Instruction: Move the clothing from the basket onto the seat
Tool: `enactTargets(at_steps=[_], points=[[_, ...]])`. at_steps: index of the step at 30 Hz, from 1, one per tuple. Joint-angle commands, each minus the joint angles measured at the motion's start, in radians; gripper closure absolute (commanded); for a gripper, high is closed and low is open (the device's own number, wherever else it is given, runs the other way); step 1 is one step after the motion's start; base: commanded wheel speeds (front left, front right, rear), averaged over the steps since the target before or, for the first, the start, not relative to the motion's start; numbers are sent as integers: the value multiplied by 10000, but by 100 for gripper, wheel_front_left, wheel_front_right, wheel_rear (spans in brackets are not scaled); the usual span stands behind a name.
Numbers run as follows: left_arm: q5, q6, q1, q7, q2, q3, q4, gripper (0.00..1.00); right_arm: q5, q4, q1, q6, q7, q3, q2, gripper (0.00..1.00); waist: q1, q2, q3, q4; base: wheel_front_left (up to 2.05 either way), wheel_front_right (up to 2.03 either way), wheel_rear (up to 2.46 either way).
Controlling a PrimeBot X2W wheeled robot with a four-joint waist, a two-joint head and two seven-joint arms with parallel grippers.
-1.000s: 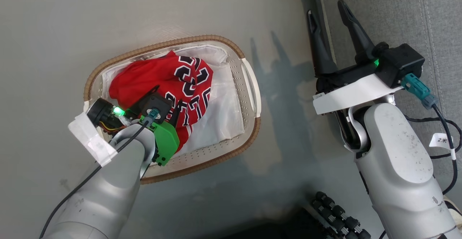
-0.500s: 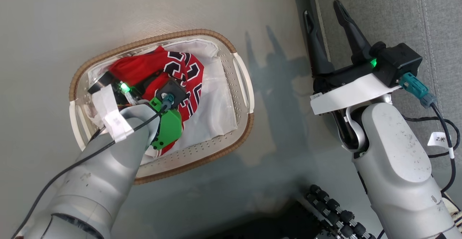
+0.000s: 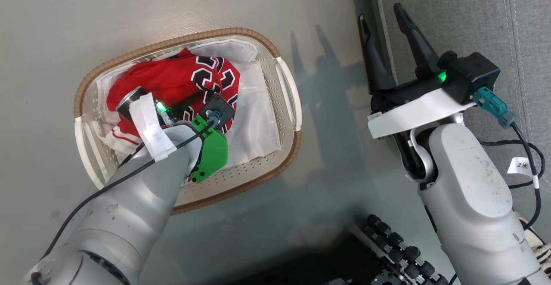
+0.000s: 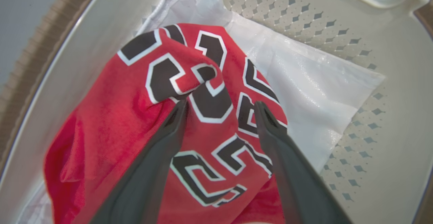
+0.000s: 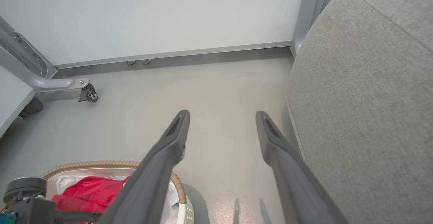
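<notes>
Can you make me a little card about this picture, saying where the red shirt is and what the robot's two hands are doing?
basket: on the floor, with a white liner inside
clothing: red jersey with black numbers, crumpled in the basket
left gripper: open, down in the basket, one finger on each side of a jersey fold
right gripper: open, holding nothing, above the seat's edge
seat: grey cushion, no clothing on the part in view
job: not yet done
</notes>
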Motion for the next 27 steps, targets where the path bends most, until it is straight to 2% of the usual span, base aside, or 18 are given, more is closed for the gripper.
enactTargets(at_steps=[1, 10, 17, 22, 27], points=[[-235, 8, 4, -18, 52, -174, -33, 0, 57, 18, -116, -14, -23, -3, -27, 0, 0, 0, 27, -1, 0, 0, 0], [-813, 6, -531, -67, 271, -890, 26, 0, 90, -64, -85, -14, -23, 9, -27, 0, 0, 0, 246, -47, 0, 0, 0], [-948, 5, -802, 504, 383, -1044, 165, 0, 184, -169, -136, -14, -23, 58, -28, 0, 0, 0, 523, -110, 0, 0, 0], [-1058, 231, -878, 1104, 549, -1033, 214, 0, 232, -268, -183, -14, -23, 53, -27, 0, 0, 0, 738, -138, 0, 0, 0], [-1113, 233, -843, 1470, 676, -1102, 233, 0, 322, -371, -300, -14, -23, 100, -27, 0, 0, 0, 905, -159, 0, 0, 0]])
